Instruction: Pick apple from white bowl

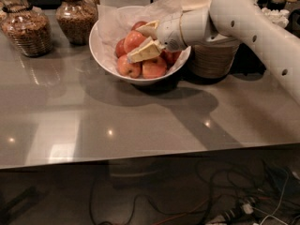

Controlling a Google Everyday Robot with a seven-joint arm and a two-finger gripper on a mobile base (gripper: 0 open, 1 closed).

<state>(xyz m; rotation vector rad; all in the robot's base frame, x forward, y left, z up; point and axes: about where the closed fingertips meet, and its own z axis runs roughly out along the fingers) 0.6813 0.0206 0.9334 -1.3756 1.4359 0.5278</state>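
Pinching one red apple (132, 40) between part-spread fingers (146, 50), end effector (135, 44) over the white bowl (100, 56).

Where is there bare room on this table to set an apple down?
The front of the grey table, from the white bowl to the near edge, is bare; so is a smaller patch before the jars, left of the bowl. The back is crowded: jars, bowl, woven basket, with the gripper at the apples.
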